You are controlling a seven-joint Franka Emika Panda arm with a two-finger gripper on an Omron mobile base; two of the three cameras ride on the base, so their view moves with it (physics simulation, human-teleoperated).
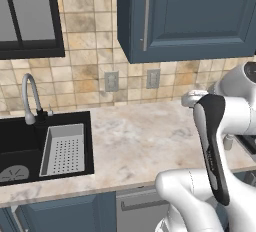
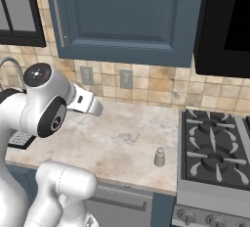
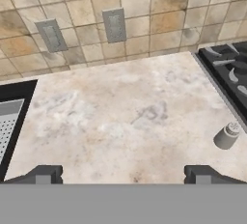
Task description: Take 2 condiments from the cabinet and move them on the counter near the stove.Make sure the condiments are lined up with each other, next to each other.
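One of the condiments, a short pale grey shaker (image 2: 159, 157), stands upright on the beige marbled counter (image 2: 117, 138) close to the left edge of the black stove (image 2: 215, 152). In the hand view the shaker (image 3: 226, 136) is at the right, just in front of the stove's corner (image 3: 231, 71). My gripper (image 3: 123, 175) is open with nothing between its dark fingertips (image 3: 43, 175), and it looks down over the bare counter (image 3: 120, 107) to the left of the shaker. My white hand (image 2: 85, 101) hangs above the counter's left part. The cabinet is out of the hand view.
A closed blue wall cabinet with a long steel handle (image 1: 146, 16) hangs over the counter. A black sink (image 1: 20, 146) with a grey strainer tray (image 1: 62, 148) and a curved tap (image 1: 31, 98) lies at the left. Two wall outlets (image 3: 114, 25) sit on the tiled backsplash.
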